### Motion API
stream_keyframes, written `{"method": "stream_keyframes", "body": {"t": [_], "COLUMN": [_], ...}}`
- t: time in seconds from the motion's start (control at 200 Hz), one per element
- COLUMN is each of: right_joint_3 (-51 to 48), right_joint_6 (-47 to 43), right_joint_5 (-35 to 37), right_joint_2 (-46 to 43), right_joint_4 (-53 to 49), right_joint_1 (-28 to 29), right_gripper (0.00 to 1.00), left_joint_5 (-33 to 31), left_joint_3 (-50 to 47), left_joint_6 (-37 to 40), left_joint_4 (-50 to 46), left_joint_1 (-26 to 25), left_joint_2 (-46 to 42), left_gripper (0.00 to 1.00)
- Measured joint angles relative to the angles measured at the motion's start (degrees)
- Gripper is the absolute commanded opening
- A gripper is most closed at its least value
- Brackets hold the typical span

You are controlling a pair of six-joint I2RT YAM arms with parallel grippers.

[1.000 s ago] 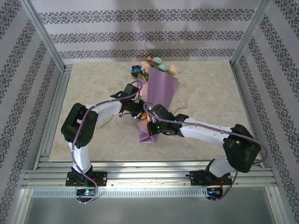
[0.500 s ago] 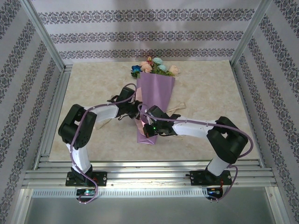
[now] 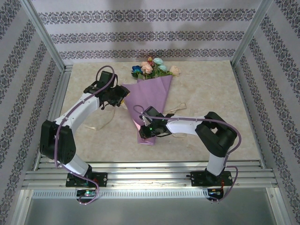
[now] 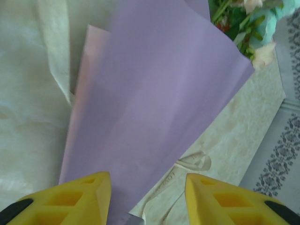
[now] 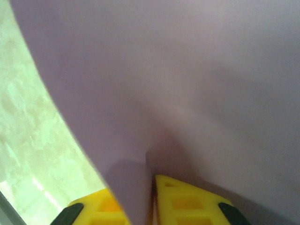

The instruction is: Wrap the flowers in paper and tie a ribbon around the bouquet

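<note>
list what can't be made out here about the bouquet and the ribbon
- Stems of the flowers: top view, hidden inside the paper.
- Middle of the ribbon: top view, hidden by the paper.
- Whether the right gripper pinches the paper: right wrist view, a fold covers the gap.
- Blooms in left wrist view: blurred, cut by the top edge.

A robot test cell, dressed up to look like a room.
Bare aluminium frame posts (image 3: 45, 43) hold walls of striped floral wallpaper (image 3: 140, 30) on the left, right and far sides of a marble-look table (image 3: 206, 89); two white robot arms (image 3: 80, 110) are bolted side by side to slotted metal rails (image 3: 150, 177) along its near edge.
</note>
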Motion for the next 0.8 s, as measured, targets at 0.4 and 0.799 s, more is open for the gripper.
{"method": "stream_keyframes", "body": {"t": [0.4, 0.799], "right_joint_3": [1.29, -1.46], "right_joint_6": [-0.61, 4.22], "right_joint_5": [-3.21, -4.92], "right_joint_2": [1.42, -11.72], "right_joint_4": [0.24, 2.12], "right_joint_1": [0.00, -7.56], "right_gripper": [0.48, 0.44], "left_joint_5": [11.87, 9.70], "left_joint_3": [0.04, -2.84], "left_joint_6": [-0.17, 4.50], "left_joint_4": [9.35, 7.23], "left_joint_1": [-0.39, -0.39], "left_joint_2": [17.44, 20.72], "left_gripper": [0.21, 0.19]}}
